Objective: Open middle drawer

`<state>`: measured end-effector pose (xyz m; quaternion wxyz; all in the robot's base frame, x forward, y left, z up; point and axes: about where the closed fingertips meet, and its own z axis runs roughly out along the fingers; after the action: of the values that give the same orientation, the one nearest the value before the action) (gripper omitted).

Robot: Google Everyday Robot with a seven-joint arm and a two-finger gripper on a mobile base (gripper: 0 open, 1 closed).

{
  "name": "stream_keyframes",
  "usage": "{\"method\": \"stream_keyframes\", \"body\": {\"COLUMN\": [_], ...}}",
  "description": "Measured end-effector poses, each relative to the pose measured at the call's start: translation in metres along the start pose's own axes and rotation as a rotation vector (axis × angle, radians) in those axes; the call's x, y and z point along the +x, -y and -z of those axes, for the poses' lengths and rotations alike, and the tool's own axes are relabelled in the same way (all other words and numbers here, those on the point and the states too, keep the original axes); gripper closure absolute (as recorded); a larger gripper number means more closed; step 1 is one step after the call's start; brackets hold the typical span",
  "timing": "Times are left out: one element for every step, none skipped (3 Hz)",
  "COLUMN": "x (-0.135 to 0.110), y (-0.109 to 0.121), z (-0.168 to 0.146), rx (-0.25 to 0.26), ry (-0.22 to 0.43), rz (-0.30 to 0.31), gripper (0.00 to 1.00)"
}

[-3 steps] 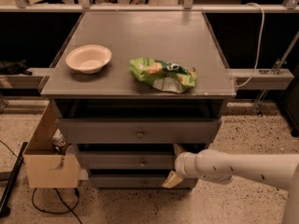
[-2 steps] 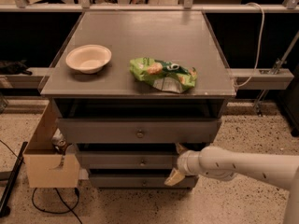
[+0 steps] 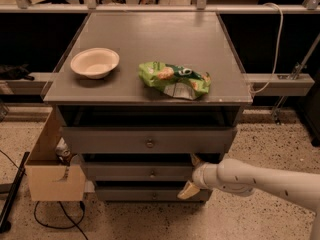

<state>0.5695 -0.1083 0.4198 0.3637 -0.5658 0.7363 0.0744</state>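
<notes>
A grey cabinet (image 3: 150, 44) has three stacked drawers. The middle drawer (image 3: 130, 172) is a shallow grey front with a small round knob (image 3: 152, 173). My gripper (image 3: 190, 175) reaches in from the right on a white arm (image 3: 260, 180) and is at the right end of that front. It is open. One tan fingertip (image 3: 194, 159) is above the drawer front and the other (image 3: 186, 190) is below it, so they straddle it. The knob is left of the gripper and untouched.
The top drawer (image 3: 149, 140) stands out a little above the others; the bottom drawer (image 3: 140, 194) is beneath. A white bowl (image 3: 95, 62) and a green chip bag (image 3: 174, 79) lie on the cabinet top. A cardboard box (image 3: 50, 176) and floor cables (image 3: 55, 215) are on the left.
My gripper has shifted very slightly to the right at the end of the middle drawer. The drawers, bowl and bag have not moved.
</notes>
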Motion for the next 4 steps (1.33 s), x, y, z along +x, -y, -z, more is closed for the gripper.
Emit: {"method": "stream_keyframes", "body": {"x": [0.002, -0.015, -0.037, -0.043], "y": [-0.008, -0.011, -0.007, 0.007], "z": [-0.003, -0.011, -0.022, -0.035], "rx": [-0.002, -0.001, 0.012, 0.052], "ry": [0.006, 0.029, 0.046, 0.036], "rz": [0.003, 0.027, 0.054, 0.059], "gripper": [0.00, 0.00, 0.00, 0.00]}}
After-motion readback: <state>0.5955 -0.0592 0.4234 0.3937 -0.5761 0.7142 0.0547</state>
